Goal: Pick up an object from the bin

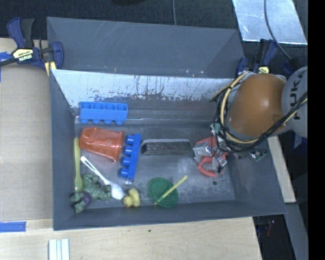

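My gripper (207, 151) hangs low over the right part of the bin floor, under the arm's orange dome. Directly below and touching or just beside it lies a small red looped thing (209, 170); whether it is gripped cannot be made out. A dark grey flat rectangular block (166, 146) lies just left of the gripper. Nearer the front sits a green round lid (162, 193) with a thin yellow stick (176, 185) lying across it.
Along the left side lie a blue ridged tray (103, 112), an orange cup on its side (102, 143), a blue studded bar (130, 156), a white spoon (99, 175), a green figure (89, 193) and a yellow duck (131, 200). The arm's dome and cables overhang the right wall.
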Controlling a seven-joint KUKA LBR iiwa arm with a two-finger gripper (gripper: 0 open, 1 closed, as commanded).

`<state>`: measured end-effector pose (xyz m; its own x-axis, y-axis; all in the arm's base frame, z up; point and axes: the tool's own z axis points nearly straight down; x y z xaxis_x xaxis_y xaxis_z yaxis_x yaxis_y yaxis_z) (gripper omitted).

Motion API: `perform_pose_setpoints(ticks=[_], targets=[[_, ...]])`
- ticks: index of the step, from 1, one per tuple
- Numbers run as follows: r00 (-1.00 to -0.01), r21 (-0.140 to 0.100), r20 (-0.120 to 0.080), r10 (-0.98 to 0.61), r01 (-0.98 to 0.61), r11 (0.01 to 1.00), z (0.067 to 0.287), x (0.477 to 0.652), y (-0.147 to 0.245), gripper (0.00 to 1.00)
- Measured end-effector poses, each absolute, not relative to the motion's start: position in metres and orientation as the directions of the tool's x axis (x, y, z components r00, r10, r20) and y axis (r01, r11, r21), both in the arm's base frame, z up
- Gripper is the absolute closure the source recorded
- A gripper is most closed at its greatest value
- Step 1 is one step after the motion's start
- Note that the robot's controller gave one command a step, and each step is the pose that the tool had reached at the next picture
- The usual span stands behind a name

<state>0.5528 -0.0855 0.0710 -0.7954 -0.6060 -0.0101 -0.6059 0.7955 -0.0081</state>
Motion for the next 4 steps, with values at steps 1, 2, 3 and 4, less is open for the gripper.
perform_pose_setpoints(ticks=[1, 2, 3, 4], targets=[[-0.795, -0.008, -0.010, -0.606, -0.606, 0.795, 0.071, 0.553, -0.085, 1.00], [-0.805, -0.010, -0.013, -0.593, -0.593, 0.805, 0.087, 0.554, -0.100, 1.00], [-0.809, -0.010, -0.016, -0.588, -0.587, 0.809, 0.106, 0.557, -0.088, 1.00], [-0.632, -0.018, -0.015, -0.775, -0.774, 0.633, 0.096, 0.561, -0.087, 1.00]])
